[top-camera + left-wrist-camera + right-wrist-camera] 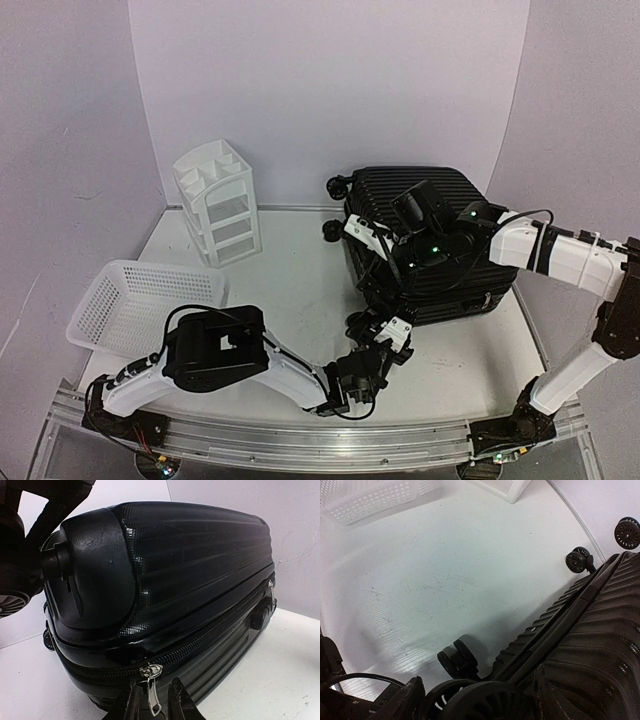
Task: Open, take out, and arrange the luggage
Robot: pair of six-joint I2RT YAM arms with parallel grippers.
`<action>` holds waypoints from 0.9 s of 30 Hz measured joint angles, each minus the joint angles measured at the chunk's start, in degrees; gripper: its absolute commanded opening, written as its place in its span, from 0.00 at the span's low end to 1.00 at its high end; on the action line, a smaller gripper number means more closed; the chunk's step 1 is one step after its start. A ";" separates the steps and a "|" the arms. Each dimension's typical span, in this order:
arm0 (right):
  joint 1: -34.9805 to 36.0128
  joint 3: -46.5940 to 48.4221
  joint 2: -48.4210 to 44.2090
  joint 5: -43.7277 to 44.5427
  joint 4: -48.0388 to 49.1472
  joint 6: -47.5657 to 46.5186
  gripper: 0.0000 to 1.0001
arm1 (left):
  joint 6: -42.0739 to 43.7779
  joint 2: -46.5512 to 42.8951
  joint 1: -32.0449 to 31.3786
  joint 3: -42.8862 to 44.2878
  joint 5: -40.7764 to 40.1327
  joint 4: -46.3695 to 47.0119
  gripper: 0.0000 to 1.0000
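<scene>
From above, the luggage lies on the right half of the tabletop, near the back wall, with its wheels turned to the left. The left gripper is at its near left corner and the right gripper is over its upper left edge. A white basket and a white drawer unit stand close together on the left.

In the left wrist view the luggage fills the frame with its zip shut all along the seam. The zipper pull hangs between the left gripper's nearly closed jaws. I cannot tell whether they actually pinch it.

In the right wrist view the right gripper stands wide astride a caster wheel at the corner of the luggage. I cannot tell whether it presses on the wheel.

The opening step seems to have only begun. The next move probably calls for a firm pinch on the pull, then a steady drag along the seam and round the corner while the right arm braces the case. A loose hold would likely let the tab slip out.
</scene>
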 measured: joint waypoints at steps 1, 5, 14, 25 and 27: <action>0.00 0.00 0.00 0.00 0.00 0.02 0.00 | -0.04 0.00 0.00 0.00 0.00 0.00 0.18; 0.00 0.00 0.00 0.00 0.00 0.09 0.00 | -0.22 0.00 0.02 0.00 0.07 -0.09 0.11; 0.00 0.00 0.00 0.00 0.02 0.11 0.00 | -1.51 0.00 0.22 0.02 0.59 -4.57 0.08; 0.00 0.00 0.00 0.02 0.09 0.26 0.00 | -3.61 -0.02 0.66 -0.04 1.09 -6.60 0.10; 0.00 0.00 0.00 0.02 0.15 0.28 0.00 | -4.28 -0.04 0.87 -0.44 2.03 -6.64 0.12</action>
